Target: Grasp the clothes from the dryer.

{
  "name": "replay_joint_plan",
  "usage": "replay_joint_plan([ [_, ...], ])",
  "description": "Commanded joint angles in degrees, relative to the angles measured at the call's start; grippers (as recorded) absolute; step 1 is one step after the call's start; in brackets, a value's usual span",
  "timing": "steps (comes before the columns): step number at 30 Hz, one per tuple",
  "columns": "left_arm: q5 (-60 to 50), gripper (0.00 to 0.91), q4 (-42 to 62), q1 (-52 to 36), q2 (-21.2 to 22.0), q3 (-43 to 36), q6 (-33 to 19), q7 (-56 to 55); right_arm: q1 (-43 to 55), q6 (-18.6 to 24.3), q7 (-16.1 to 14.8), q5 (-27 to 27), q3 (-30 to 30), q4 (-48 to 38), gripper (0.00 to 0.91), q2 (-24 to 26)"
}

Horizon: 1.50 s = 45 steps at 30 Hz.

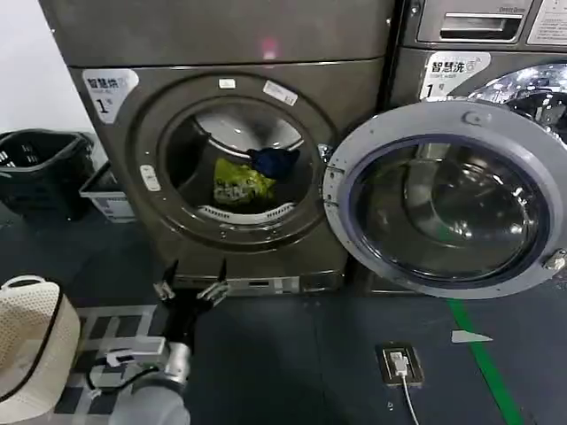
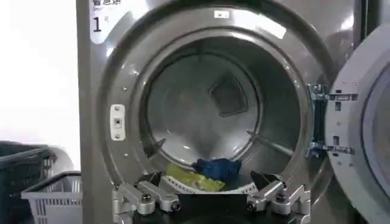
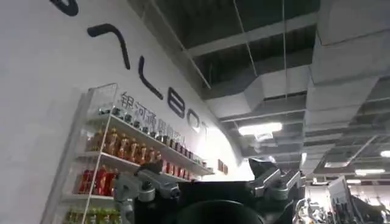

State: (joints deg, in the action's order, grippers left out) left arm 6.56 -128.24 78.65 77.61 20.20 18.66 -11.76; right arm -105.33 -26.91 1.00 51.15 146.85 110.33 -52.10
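The dryer [image 1: 230,53] is a bronze-grey machine with a white "1" sticker. Its round glass door [image 1: 447,199] is swung wide open to the right. In the drum lie the clothes, a yellow-green printed garment [image 1: 239,183] with a navy-blue garment [image 1: 275,161] behind it on the right. My left gripper [image 1: 190,282] is open and empty, low in front of the dryer, below the porthole rim. In the left wrist view the left gripper [image 2: 207,182] points into the drum at the yellow-green piece [image 2: 192,179] and the navy piece [image 2: 218,167]. My right gripper [image 3: 207,182] is open and empty, aimed up at the ceiling.
A black basket [image 1: 44,168] and a grey basket [image 1: 106,195] stand left of the dryer. A white hamper [image 1: 27,345] sits at my near left. A second machine [image 1: 478,35] stands behind the open door. A floor socket [image 1: 400,363] and a green line [image 1: 483,354] mark the floor at right.
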Motion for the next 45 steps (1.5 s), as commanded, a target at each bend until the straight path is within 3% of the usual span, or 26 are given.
replay_joint_plan([
  [1,-0.3,0.907,0.0,0.1,0.4,-0.3,0.0,0.1,0.0,0.0,0.0,-0.1,0.0,0.0,0.907,0.0],
  [4,-0.9,0.907,0.0,0.1,0.7,-0.4,-0.1,0.5,0.1,0.3,0.0,-0.1,-0.4,-0.1,0.907,0.0],
  [9,-0.7,0.907,-0.1,-0.3,0.6,-0.3,-0.1,0.5,-0.3,5.7,-1.3,0.6,-0.7,-0.5,0.907,0.0],
  [12,-0.6,0.907,0.1,-0.7,0.6,-0.4,-0.1,0.6,-0.2,5.7,-0.9,1.3,-0.6,-0.4,0.907,-0.4],
  [22,-1.0,0.907,0.6,-1.4,0.1,-0.1,-0.9,1.3,0.2,9.2,-4.2,1.2,-1.4,-0.7,0.907,-0.3],
  [37,0.0,0.907,-0.2,-0.6,-0.6,0.8,-0.2,1.1,0.2,12.4,-1.8,2.5,-2.4,0.9,0.907,-1.8],
  [45,0.7,0.907,-0.3,-0.6,-0.5,0.6,0.2,1.1,0.2,12.4,-2.2,2.9,-2.7,1.3,0.907,-1.8],
])
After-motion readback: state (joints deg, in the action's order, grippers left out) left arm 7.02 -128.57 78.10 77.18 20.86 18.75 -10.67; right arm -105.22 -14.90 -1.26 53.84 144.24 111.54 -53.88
